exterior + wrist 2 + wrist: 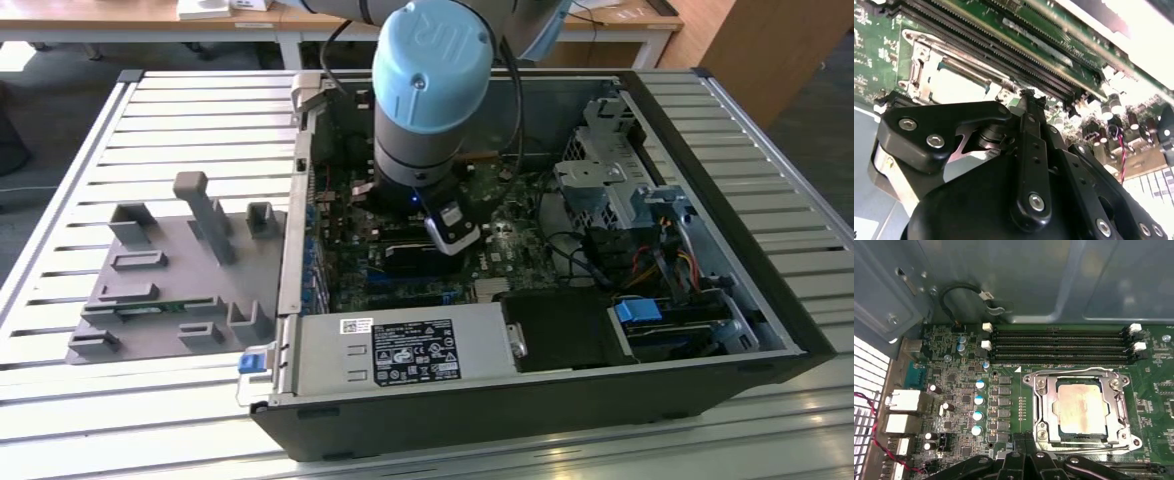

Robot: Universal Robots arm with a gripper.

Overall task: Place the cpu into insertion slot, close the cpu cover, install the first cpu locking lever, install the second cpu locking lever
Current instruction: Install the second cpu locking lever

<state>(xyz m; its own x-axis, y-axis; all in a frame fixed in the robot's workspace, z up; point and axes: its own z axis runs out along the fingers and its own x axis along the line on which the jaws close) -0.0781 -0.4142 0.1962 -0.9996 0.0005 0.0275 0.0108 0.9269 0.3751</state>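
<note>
Counts, first wrist view: one cpu (1079, 405), seated under one cpu cover (1046, 407). Four long black memory slots (1059, 346) in parallel, with four white end clips (987, 327) visible. Four blue-topped capacitors (979, 400) in a column beside the socket. Exterior view: one open computer case (534, 400), one grey fixture tray (160, 300), one robot arm (427, 90).

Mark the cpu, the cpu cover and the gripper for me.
cpu (1080, 408): first wrist view, middle of its metal top, seated in the socket.
cpu cover (1120, 410): first wrist view, side bar of the frame.
gripper (1024, 437): first wrist view, at the fingertips.
</note>
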